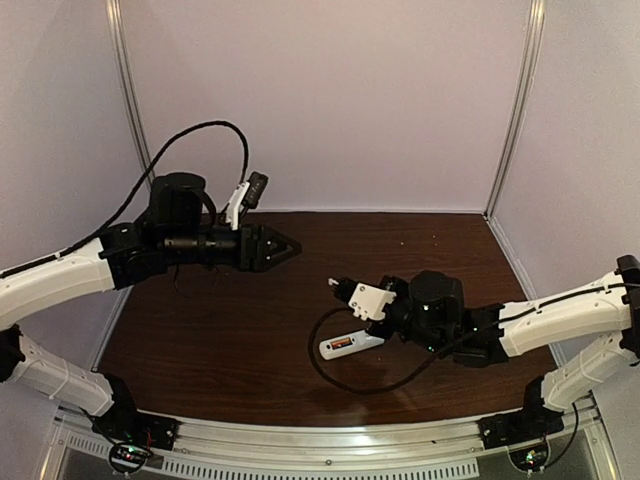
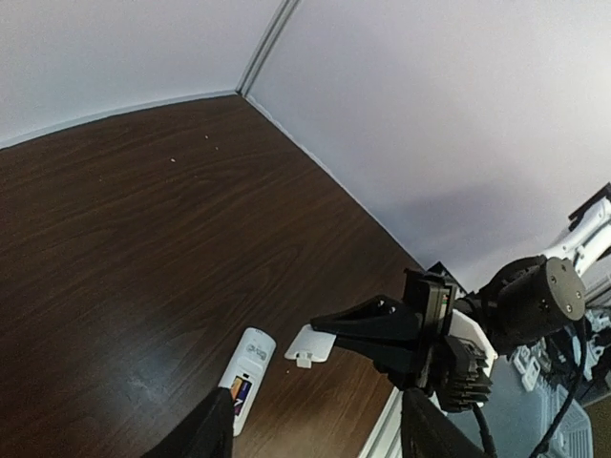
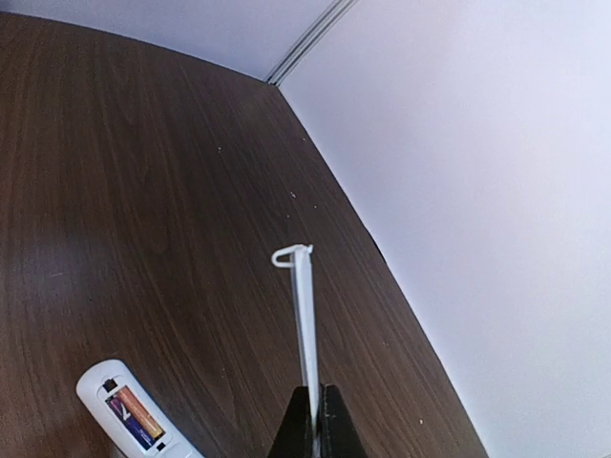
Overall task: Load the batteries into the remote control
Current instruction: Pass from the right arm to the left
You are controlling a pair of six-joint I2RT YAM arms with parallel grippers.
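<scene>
Pale walls (image 1: 330, 100) enclose a dark wood desk (image 1: 220, 340).

1. Remote (image 1: 352, 345): lies flat on the desk, near the middle and a little to the right, closer to the near edge than to the far wall. The back faces up and the battery bay is uncovered.
2. Battery (image 3: 143, 412): one orange-red battery sits lengthwise in the bay. A darker strip runs alongside it; whether this is a second battery cannot be told.
3. Right fingers (image 3: 317, 425): pressed together on the lower edge of a thin white cover (image 3: 304, 324). In the right wrist view the cover appears edge-on, with its hooked tab at the far end. These fingers are well above the desk, roughly over the remote. Neither the fingers nor the cover touches the remote, and the cover stands apart from the bay.
4. Left fingers (image 1: 283, 247): well apart from the remote, over the far left part of the desk, pointing right. In the left wrist view the two tips stand wide apart with nothing between them. The remote and the cover show in the gap, farther off.
</scene>
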